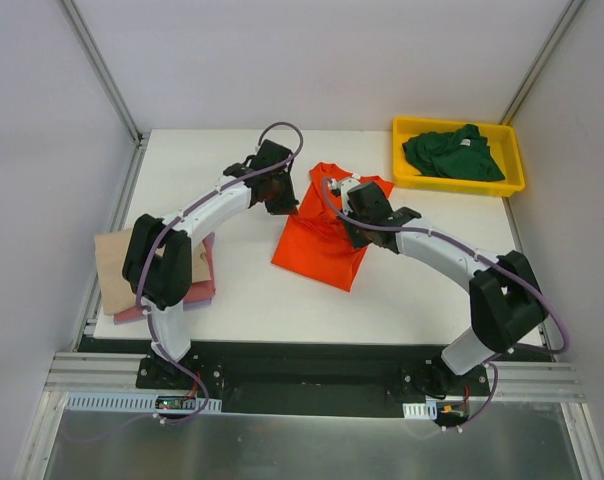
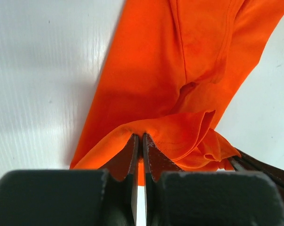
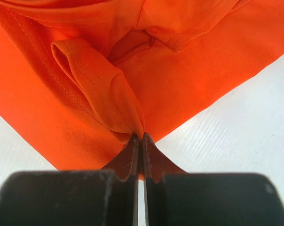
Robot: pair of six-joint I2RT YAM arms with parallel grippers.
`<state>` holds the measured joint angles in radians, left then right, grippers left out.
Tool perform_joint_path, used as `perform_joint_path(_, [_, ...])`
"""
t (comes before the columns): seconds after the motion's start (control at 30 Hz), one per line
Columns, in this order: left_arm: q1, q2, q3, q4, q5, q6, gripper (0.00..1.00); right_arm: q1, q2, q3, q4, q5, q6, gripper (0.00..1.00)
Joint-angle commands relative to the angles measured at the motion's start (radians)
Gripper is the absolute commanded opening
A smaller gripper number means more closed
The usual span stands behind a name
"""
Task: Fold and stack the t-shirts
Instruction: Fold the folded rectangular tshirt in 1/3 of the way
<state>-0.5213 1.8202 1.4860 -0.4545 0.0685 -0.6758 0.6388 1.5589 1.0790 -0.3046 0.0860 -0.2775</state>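
The orange-red t-shirt (image 1: 322,243) lies partly folded in the middle of the white table. My left gripper (image 1: 282,197) is shut on a fold at its left edge (image 2: 146,129). My right gripper (image 1: 354,232) is shut on a fold at its right side (image 3: 132,123). Both pinch cloth a little above the table. The tan t-shirt (image 1: 114,268) lies folded on the pink t-shirt (image 1: 202,285) at the table's left edge, partly hidden by my left arm. The dark green t-shirt (image 1: 452,153) lies crumpled in the tray.
A yellow plastic tray (image 1: 406,172) stands at the table's back right corner. White walls with metal posts close in the back and sides. Bare table (image 1: 252,290) shows in front of the orange-red shirt.
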Motion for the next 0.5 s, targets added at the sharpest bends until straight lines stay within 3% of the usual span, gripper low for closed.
perform_joint_path(0.0, [0.036,0.066,0.095,-0.007,0.031,0.067,0.0,-0.031,0.05,0.078,0.052,0.001,-0.037,0.01])
perform_joint_path(0.3, [0.06,0.224,0.22,-0.007,0.102,0.119,0.1,-0.085,0.188,0.143,0.108,0.038,-0.06,0.07])
perform_joint_path(0.37, [0.066,0.251,0.259,-0.009,0.109,0.134,0.29,-0.091,0.223,0.185,0.108,0.096,-0.057,0.31])
perform_joint_path(0.47, [0.078,0.24,0.287,-0.021,0.139,0.15,0.65,-0.094,0.23,0.249,0.049,0.214,-0.043,0.56])
